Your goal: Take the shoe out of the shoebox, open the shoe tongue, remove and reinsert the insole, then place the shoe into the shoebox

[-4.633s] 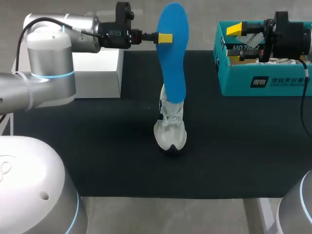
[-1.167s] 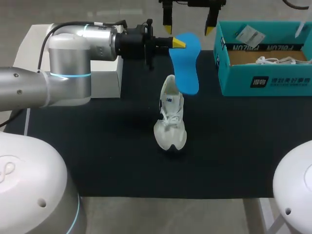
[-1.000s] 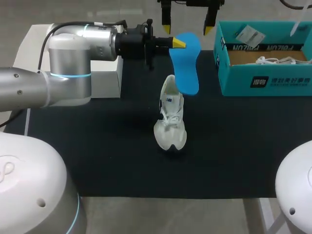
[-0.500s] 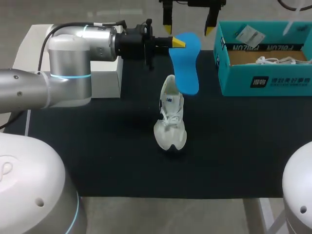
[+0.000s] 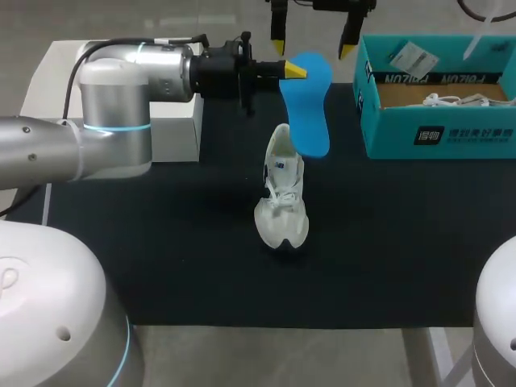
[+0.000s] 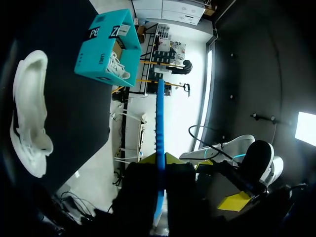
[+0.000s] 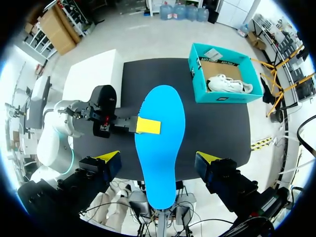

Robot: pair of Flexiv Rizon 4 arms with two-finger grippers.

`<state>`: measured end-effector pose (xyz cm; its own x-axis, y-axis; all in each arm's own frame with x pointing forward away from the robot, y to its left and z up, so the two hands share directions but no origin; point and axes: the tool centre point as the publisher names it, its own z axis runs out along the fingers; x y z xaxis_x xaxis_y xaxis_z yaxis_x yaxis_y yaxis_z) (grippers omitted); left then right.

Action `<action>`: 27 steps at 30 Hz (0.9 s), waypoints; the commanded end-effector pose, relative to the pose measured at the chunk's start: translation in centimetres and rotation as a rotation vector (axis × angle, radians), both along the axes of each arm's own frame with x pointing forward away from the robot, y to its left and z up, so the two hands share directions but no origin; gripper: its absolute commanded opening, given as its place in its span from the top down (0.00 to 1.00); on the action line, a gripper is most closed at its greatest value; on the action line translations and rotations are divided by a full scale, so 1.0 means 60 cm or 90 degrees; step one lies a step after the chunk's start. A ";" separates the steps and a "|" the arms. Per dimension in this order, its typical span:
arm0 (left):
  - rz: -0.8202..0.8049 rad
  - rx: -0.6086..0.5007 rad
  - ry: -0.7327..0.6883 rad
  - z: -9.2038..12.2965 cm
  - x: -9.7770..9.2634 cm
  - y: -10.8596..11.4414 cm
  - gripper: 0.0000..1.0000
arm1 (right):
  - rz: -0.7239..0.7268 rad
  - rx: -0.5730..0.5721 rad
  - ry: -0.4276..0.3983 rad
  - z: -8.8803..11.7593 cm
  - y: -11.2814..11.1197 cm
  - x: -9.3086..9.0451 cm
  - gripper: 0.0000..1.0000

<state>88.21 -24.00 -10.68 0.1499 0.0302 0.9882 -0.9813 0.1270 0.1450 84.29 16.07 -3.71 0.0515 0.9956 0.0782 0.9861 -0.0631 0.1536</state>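
Insole removal done: left gripper [image 5: 294,72] grasps the blue insole [image 5: 310,113] at the white shoe's [image 5: 282,201] 12 o'clock; right gripper [image 5: 312,48] hangs released. Next, likely hand the insole to the right gripper.

Small unreadable print on shoebox [image 5: 387,133]

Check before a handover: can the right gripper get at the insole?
Probably yes: the open right gripper faces the insole with nothing between, and the left gripper holds only one edge.
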 end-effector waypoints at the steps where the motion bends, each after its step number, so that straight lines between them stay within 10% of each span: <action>1: 0.004 0.000 -0.002 -0.001 -0.001 0.002 1.00 | 0.039 0.102 -0.008 -0.008 -0.012 0.000 0.00; 27: 0.034 -0.017 0.001 0.006 0.019 0.044 1.00 | 0.126 0.505 -0.083 -0.026 -0.094 -0.002 0.00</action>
